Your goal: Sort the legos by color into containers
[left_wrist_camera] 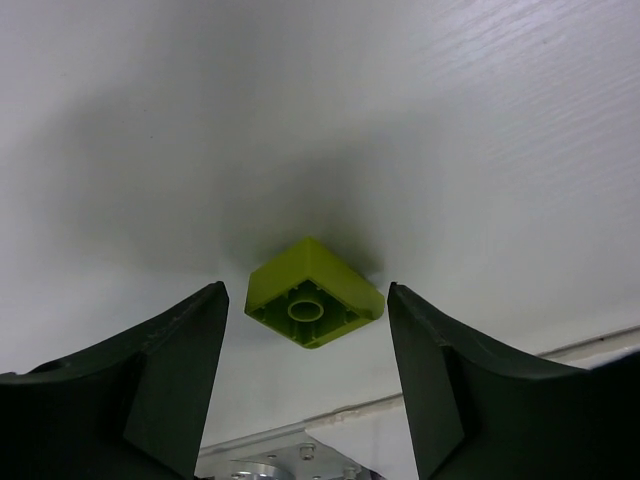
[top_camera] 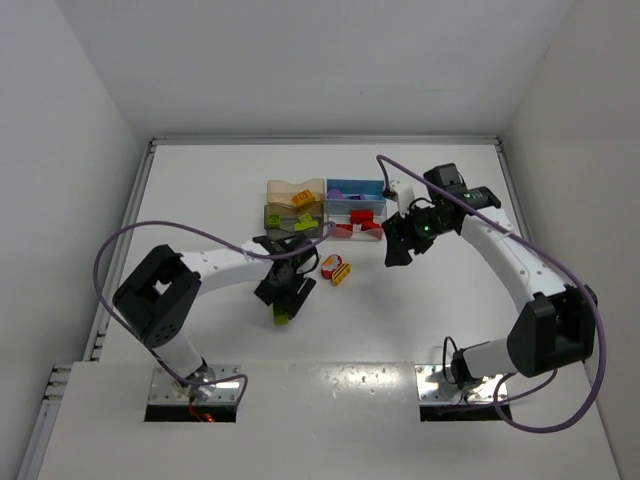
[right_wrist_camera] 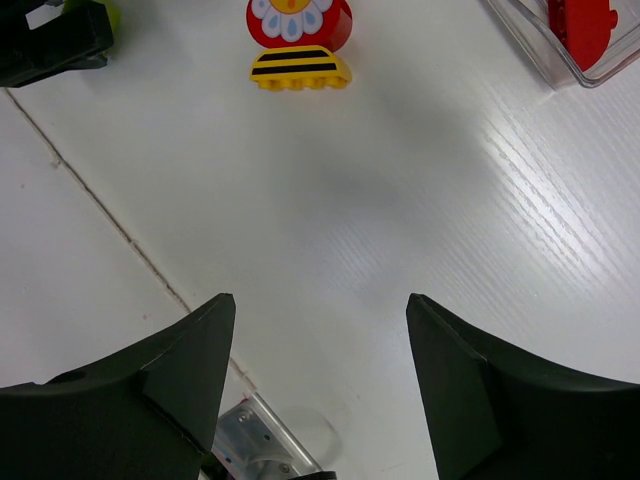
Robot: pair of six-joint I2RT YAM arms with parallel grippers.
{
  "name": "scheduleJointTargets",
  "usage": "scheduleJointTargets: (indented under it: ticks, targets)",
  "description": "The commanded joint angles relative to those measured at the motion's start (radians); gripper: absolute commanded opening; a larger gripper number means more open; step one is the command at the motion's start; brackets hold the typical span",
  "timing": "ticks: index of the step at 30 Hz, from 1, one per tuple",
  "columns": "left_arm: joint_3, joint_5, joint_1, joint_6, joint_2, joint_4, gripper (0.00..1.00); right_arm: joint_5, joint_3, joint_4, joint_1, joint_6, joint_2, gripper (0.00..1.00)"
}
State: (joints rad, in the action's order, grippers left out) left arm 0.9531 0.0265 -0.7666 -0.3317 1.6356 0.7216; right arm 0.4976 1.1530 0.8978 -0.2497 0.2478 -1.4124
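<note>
The left claw hangs released over the green brick, which lies on the desk between its fingers. The brick sits cornerwise, so I would turn the wrist first, then descend and close on the flat sides. The right claw is also released and empty.

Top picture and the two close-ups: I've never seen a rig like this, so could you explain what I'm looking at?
Two robot arms are bolted to a white table. The top picture looks down on both; the other two come from a camera on each wrist, the dark shapes being fingers. The left gripper is open, its fingers either side of a green lego, not gripping it. The right gripper is open and empty, facing a red piece and a yellow striped piece. Four bins stand farther back; the clear one holds red pieces.
</note>
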Motion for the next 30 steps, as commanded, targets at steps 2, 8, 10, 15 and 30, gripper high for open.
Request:
scheduleJointTargets:
  ticks: [2,8,10,15,30]
  targets:
    - [0.027,0.015,0.007,-0.021,0.035,0.021,0.71,-0.004,-0.006,0.001,0.015,0.021,0.032,0.7]
    - [0.027,-0.028,0.018,-0.021,0.087,0.03,0.55,-0.004,0.025,0.01,0.024,0.03,0.004,0.7]
    - [0.027,-0.074,0.045,-0.01,0.096,0.03,0.38,-0.004,0.025,0.01,0.024,0.03,-0.005,0.7]
    - [0.104,-0.166,0.082,0.052,0.084,0.03,0.0,-0.004,0.025,-0.011,0.033,0.03,-0.014,0.7]
    - [0.661,0.076,0.257,0.148,0.159,-0.183,0.0,0.025,0.14,-0.06,0.033,0.008,-0.094,0.7]
